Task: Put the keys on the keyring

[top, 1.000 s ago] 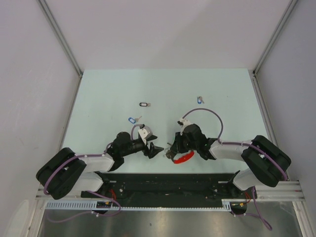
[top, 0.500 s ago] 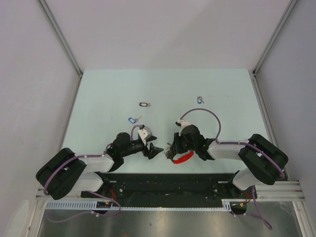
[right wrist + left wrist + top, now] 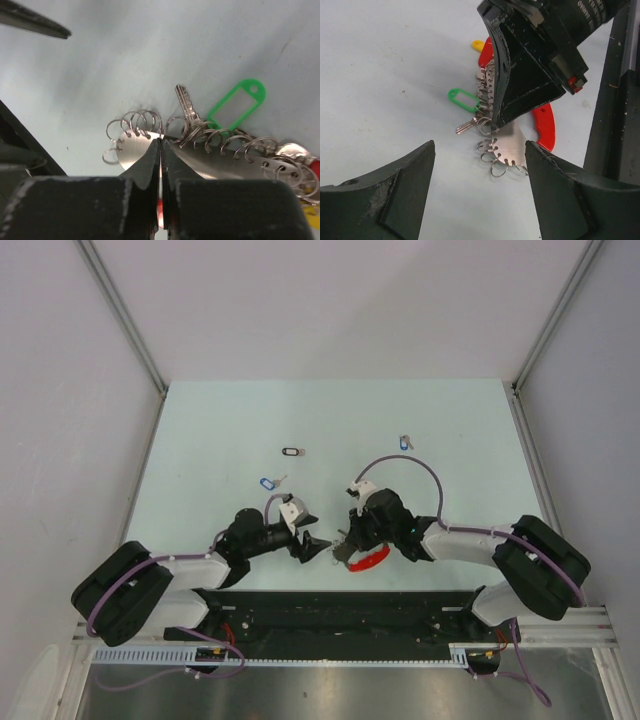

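My right gripper (image 3: 160, 150) is pinched shut on the thin edge of the keyring (image 3: 512, 147), near the table's (image 3: 200, 440) near edge. My left gripper (image 3: 477, 150) hangs open just beside it. So slight a hold could slip or swivel if I lift, and the keys (image 3: 266, 482) lie well apart, mid-table.

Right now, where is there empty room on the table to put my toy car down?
Bare: the far strip of the table beyond the black-tagged key, the left blue-tagged key and the right blue-tagged key, plus the right edge. Crowded: the front middle, where the open left claw faces the right claw, shut on the keyring.
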Available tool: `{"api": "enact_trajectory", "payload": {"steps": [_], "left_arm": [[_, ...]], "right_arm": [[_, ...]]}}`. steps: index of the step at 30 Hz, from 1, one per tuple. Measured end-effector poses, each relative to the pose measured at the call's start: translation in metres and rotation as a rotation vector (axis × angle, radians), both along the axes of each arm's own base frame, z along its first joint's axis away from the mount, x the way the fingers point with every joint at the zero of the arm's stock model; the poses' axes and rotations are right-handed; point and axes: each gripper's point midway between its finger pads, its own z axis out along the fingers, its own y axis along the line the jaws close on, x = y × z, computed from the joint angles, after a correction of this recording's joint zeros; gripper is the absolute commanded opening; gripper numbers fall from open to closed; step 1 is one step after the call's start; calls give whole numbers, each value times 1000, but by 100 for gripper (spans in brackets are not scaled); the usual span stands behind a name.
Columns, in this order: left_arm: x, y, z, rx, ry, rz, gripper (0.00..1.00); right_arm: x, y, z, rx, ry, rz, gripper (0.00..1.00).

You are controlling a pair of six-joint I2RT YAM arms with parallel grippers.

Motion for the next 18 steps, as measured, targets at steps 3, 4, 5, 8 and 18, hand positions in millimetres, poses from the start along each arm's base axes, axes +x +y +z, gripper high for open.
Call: {"api": "enact_trajectory", "payload": {"steps": [3, 4, 5, 8, 18], "left_arm": [[-2, -1, 0, 7, -18, -22, 77], [-3, -1, 0, 10, -23, -31, 77], [-4, -2, -1, 14, -29, -46, 77], [-9, -7, -5, 27, -37, -105, 76], [-18, -20, -4, 9, -73, -227, 69]], "right_arm": [[3, 2, 15, -43, -47, 85, 0], [4, 3, 20, -58, -65, 116, 0], [5, 3, 25, -72, -82, 144, 0], [6, 2, 36, -116, -123, 210, 0], [-9, -15, 39, -283, -184, 436, 0]]}}
